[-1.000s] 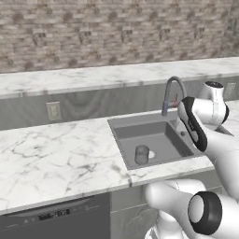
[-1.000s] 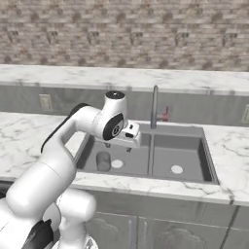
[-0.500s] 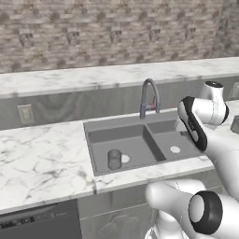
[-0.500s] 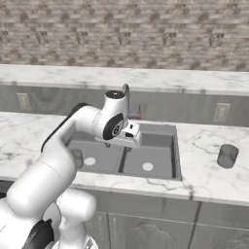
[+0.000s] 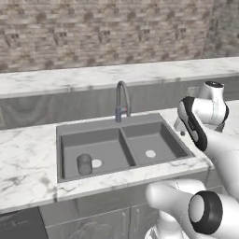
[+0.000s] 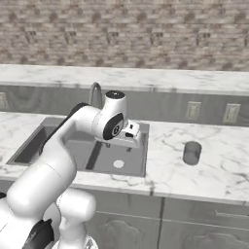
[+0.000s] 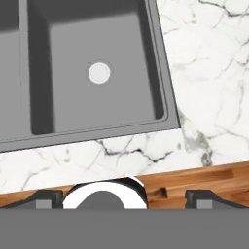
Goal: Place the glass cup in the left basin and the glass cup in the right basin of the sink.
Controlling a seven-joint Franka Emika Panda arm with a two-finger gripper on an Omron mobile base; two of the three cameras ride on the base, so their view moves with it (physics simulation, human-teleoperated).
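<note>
Left base view: one glass cup [image 5: 84, 164] is being shown upright in the left basin of the sink [image 5: 119, 125], just beside its pale drain.

In the right base view a second glass cup [image 6: 192, 152] is being seen standing on the marble bench [image 6: 214, 165], to the right of the sink and well apart from it, while the gripper [image 6: 133, 138] is being held above the sink's right basin, near its right rim. In the hand view the gripper [image 7: 124, 197] is being shown with its dark finger tips [image 7: 46, 197] spread wide apart, nothing being gripped between them, and the right basin's round drain [image 7: 99, 73] and the bench's front edge are being looked down on. The curved faucet [image 5: 122, 100] is being seen behind the divider.
</note>
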